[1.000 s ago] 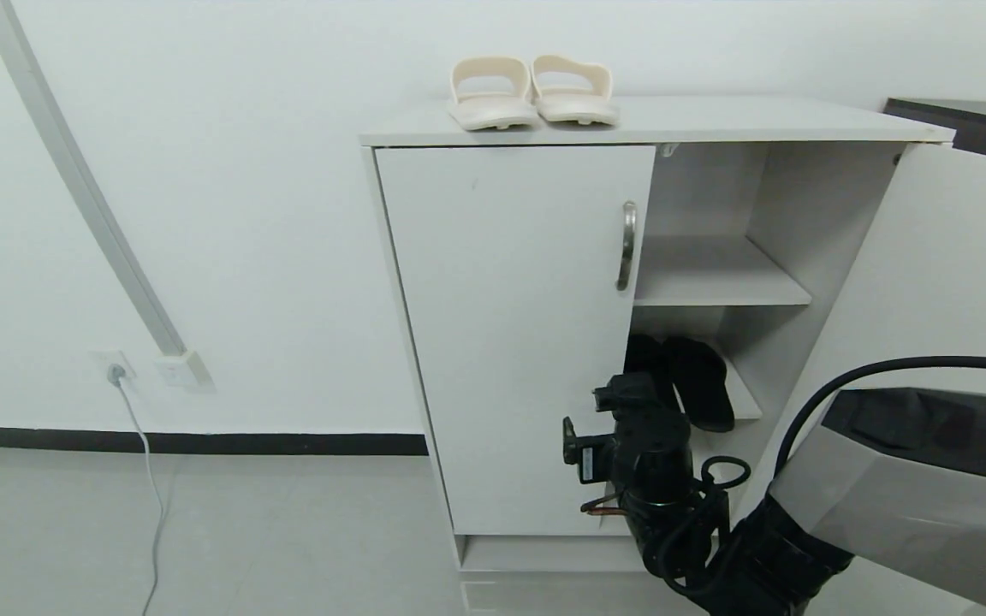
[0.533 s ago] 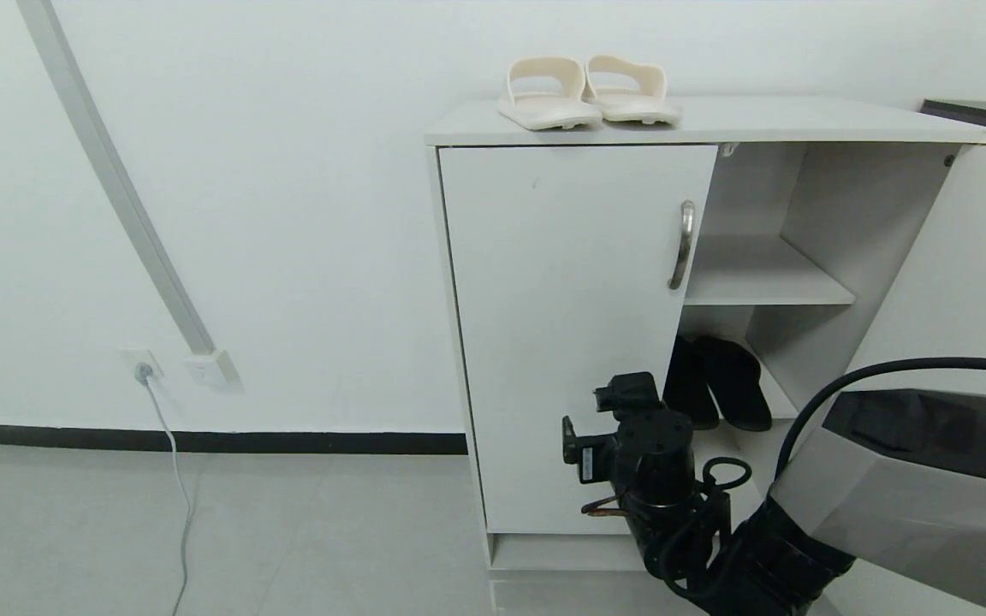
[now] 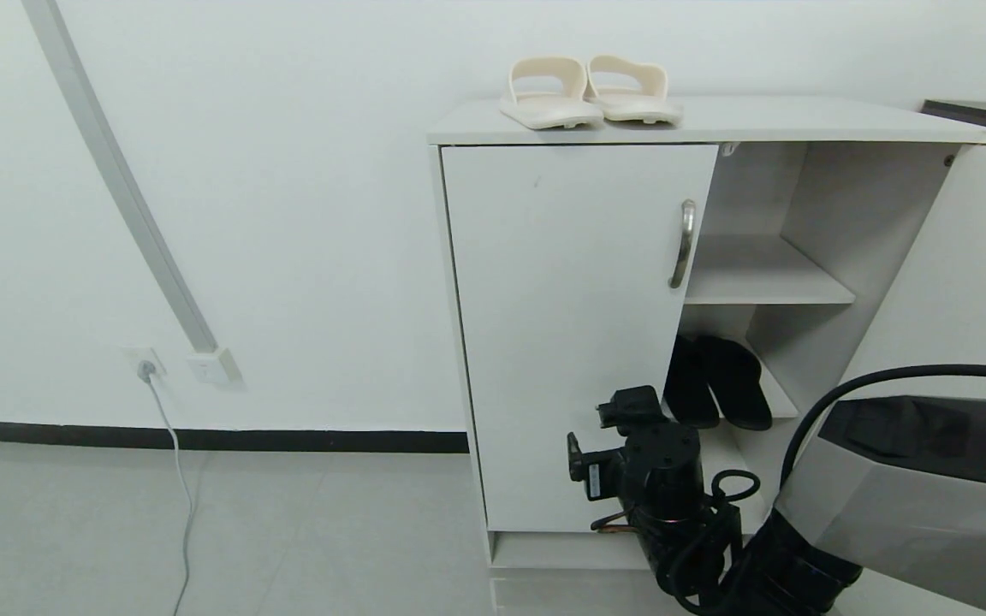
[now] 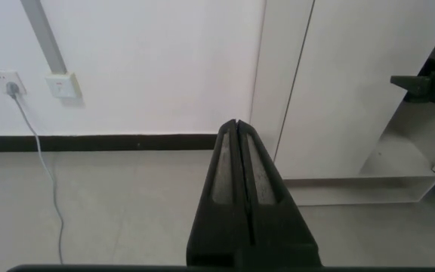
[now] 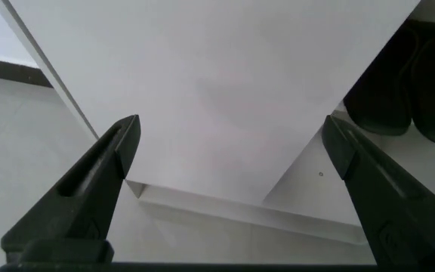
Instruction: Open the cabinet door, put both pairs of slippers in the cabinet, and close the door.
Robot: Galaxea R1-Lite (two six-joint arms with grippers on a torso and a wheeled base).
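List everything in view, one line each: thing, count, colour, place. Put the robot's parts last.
cabinet: one, white, against the wall
shut door: one, white, cabinet's left half
open door: one, white, swung out at the right
handle: one, metal, on the shut door's edge
upper shelf: one, white, bare, inside the cabinet
cream slippers: one pair, on the cabinet top
black slippers: one pair, on the lower shelf inside
wall sockets: two, white, low on the wall
cable: one, grey, from one socket to the floor
conduit: one, grey, slanting down the wall
baseboard: one, black, along the wall foot
left gripper: one, black, shut, low beside the cabinet
right gripper: one, black, open, low before the shut door
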